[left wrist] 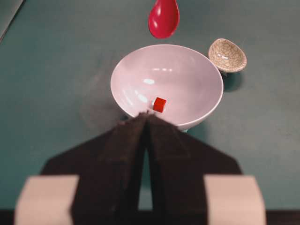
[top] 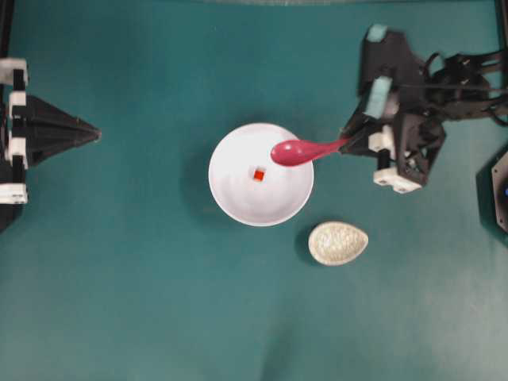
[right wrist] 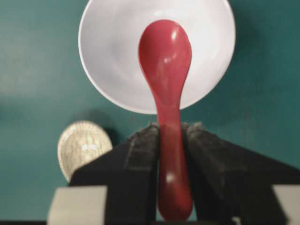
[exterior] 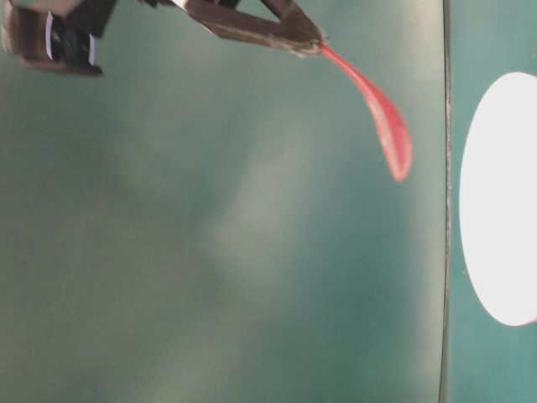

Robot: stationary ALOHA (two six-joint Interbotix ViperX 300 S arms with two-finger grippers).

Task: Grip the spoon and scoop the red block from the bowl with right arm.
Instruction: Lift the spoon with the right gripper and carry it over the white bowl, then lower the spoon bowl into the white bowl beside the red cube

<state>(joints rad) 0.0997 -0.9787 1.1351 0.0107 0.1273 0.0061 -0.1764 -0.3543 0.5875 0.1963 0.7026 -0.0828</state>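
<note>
A glossy pink-red spoon (top: 302,150) hangs over the right rim of the white bowl (top: 234,194), its handle clamped in my right gripper (top: 346,143). The right wrist view has the spoon (right wrist: 165,61) running straight out between the two black fingers (right wrist: 140,154) of that gripper (right wrist: 169,129), its scoop above the bowl (right wrist: 108,51). A tiny red block (top: 258,175) lies near the bowl's middle, left of the scoop and apart from it. My left gripper (top: 95,133) rests shut at the far left, pointed at the bowl. Its wrist view shows the block (left wrist: 159,104) inside the bowl (left wrist: 197,75).
A speckled off-white egg-shaped dish (top: 338,243) sits on the teal table just right of and below the bowl. It appears too in the left wrist view as the dish (left wrist: 227,55) and in the right wrist view as the dish (right wrist: 83,146). A dark fixture (top: 496,190) is at the right edge.
</note>
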